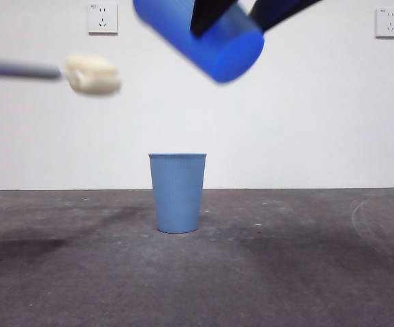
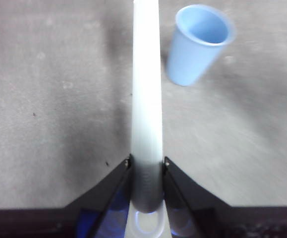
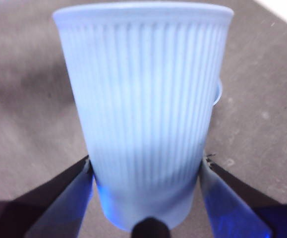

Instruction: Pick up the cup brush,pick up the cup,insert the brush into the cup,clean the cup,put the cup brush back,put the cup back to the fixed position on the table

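Observation:
My right gripper (image 3: 145, 168) is shut on the cup (image 3: 143, 109), a ribbed blue tumbler. In the front view the cup (image 1: 203, 37) hangs tilted high at the top centre, its base toward the camera, with the right gripper (image 1: 241, 17) around it. My left gripper (image 2: 146, 166) is shut on the cup brush's handle (image 2: 146, 99). In the front view the brush comes in level from the left edge, its cream sponge head (image 1: 92, 73) to the left of the held cup and apart from it. The left gripper itself is out of the front view.
A second identical blue cup (image 1: 177, 192) stands upright on the dark grey table (image 1: 319, 272), below the held cup; it also shows in the left wrist view (image 2: 198, 44). The white wall behind carries two sockets (image 1: 102, 18) (image 1: 389, 22).

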Motion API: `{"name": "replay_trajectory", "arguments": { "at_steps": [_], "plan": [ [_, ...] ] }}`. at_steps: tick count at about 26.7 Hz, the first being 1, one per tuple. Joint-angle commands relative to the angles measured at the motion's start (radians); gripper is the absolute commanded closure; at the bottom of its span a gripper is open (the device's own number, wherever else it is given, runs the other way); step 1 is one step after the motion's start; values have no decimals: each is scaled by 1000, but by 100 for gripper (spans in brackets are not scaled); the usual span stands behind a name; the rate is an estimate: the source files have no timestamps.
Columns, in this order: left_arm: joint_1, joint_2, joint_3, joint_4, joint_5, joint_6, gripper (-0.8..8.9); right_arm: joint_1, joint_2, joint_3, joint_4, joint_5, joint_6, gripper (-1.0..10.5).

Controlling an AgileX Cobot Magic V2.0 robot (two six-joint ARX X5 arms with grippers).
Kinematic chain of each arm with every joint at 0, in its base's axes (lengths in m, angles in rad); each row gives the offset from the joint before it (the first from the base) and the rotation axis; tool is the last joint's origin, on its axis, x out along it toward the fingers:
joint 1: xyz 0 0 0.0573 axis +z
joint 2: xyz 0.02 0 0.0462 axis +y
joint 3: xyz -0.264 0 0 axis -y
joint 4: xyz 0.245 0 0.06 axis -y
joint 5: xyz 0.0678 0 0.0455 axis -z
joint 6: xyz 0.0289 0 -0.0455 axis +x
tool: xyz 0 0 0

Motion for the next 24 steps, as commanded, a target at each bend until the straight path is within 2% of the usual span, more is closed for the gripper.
{"name": "replay_trajectory", "arguments": {
  "at_steps": [1, 6, 8, 10, 19, 24],
  "plan": [
    [23, 129, -11, 100, -46, -26, 823, 4, -57, 0, -1, -2, 30, 963],
    [88, 355, -11, 301, -24, -59, 823, 4, -149, 0, -41, 9, 57, 963],
    [110, 429, -11, 371, 16, -82, 823, 4, -185, 0, -61, 27, 63, 963],
    [124, 501, -11, 426, 14, -111, 822, 4, -222, 0, -78, 58, 63, 963],
    [129, 711, -11, 565, 8, -138, 822, 4, -325, -1, -76, 139, 50, 963],
    [132, 798, -11, 616, 1, -150, 823, 4, -331, -1, -71, 151, 41, 963]
  ]
}}
